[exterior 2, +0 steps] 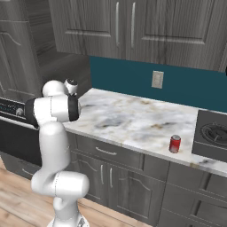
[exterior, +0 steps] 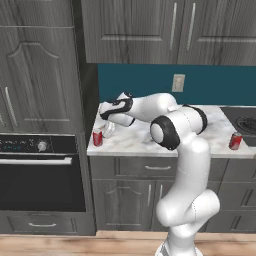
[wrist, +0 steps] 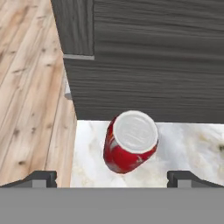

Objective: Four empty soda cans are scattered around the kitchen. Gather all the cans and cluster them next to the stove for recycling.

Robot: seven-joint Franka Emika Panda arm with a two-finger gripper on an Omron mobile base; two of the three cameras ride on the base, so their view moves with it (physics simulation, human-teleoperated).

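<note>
Soda can [wrist: 130, 147]: upright on marble counter [wrist: 188, 148], between and beyond the spread fingertips [wrist: 41, 178], untouched. Red, white marking, silver top.

Red can [exterior: 97, 137] upright, counter's left front corner; 2nd red can [exterior: 235, 141] upright beside stove [exterior: 245, 121].

My arm [exterior 2: 53, 111] rises at 8 o'clock of the frame, its elbow level with the marble counter [exterior 2: 133, 119]. One red soda can [exterior 2: 175, 143] stands upright near the counter's front edge at 4 o'clock, just beside the stove [exterior 2: 213, 135], which sits at 3 o'clock. A wall outlet [exterior 2: 157, 79] is mounted on the teal backsplash [exterior 2: 190, 86] at 1 o'clock.
</note>
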